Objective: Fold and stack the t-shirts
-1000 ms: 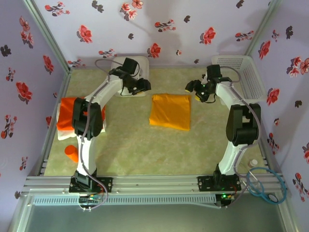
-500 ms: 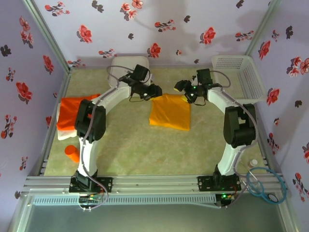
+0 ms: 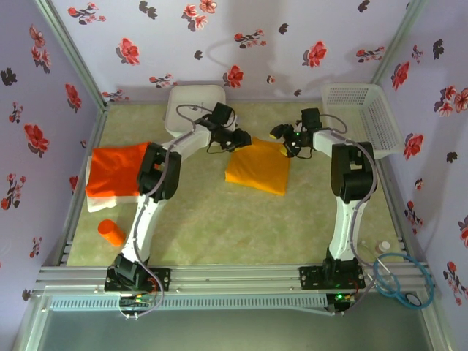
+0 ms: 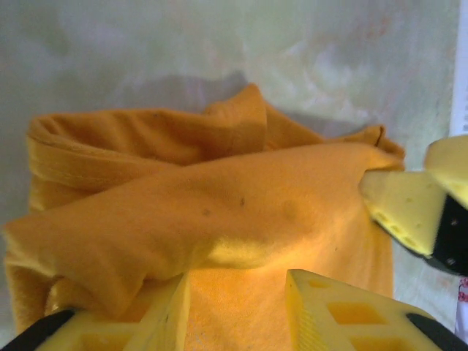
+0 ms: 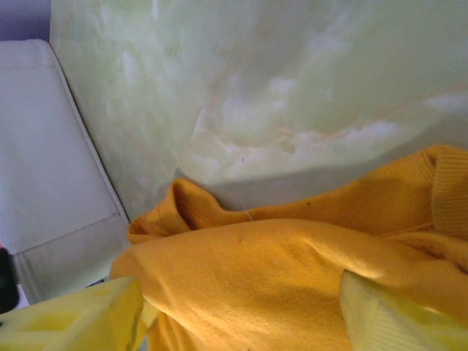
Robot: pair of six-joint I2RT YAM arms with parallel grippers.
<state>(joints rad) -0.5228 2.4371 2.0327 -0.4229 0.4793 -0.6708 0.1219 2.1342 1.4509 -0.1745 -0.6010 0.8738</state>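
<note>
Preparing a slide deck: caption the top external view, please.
The left gripper and right gripper meet at the far edge of the folded mustard t-shirt; a red-orange t-shirt lies at left.

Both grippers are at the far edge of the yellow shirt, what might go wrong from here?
The mustard shirt is bunched in layers at the left gripper, so it may catch only some layers and the fold could open. The right gripper stands wide over loose cloth; an uneven grip could skew the shirt.

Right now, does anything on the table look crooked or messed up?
The yellow shirt lies skewed on the table, its far edge bunched into loose folds between the left claw and the right claw instead of flat.
</note>
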